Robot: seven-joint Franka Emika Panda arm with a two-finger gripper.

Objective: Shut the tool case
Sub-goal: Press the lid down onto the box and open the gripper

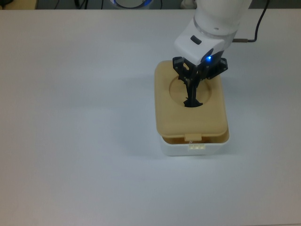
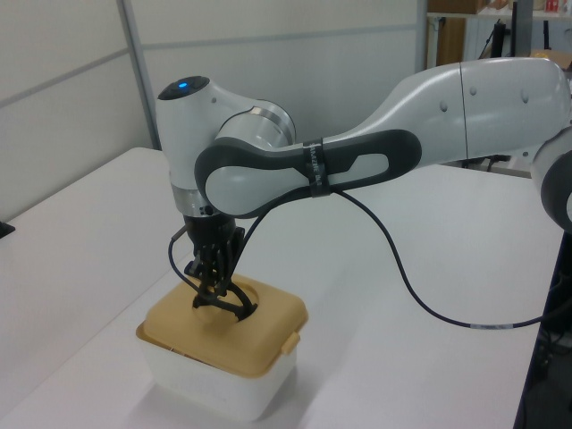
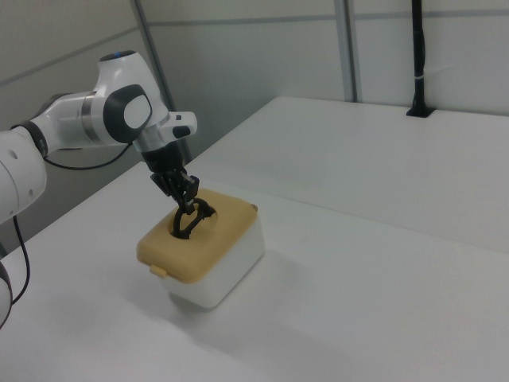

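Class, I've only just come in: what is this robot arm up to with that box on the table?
The arm is closing a tool case. Its pincer grips the black handle in the round recess of the beige lid, holding the lid on the white tub. The lid is not fully seated: in the top view, a gap shows at the front edge above the tub's clip.

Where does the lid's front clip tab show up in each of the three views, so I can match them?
Top view: the clip tab sits at the beige lid's lower edge, below the gripper.
Left view: the tab is at the lid's right corner, lower right of the gripper.
Right view: the tab is at the lid's lower-left corner.
Shared landmark: the black handle in the lid's round recess.
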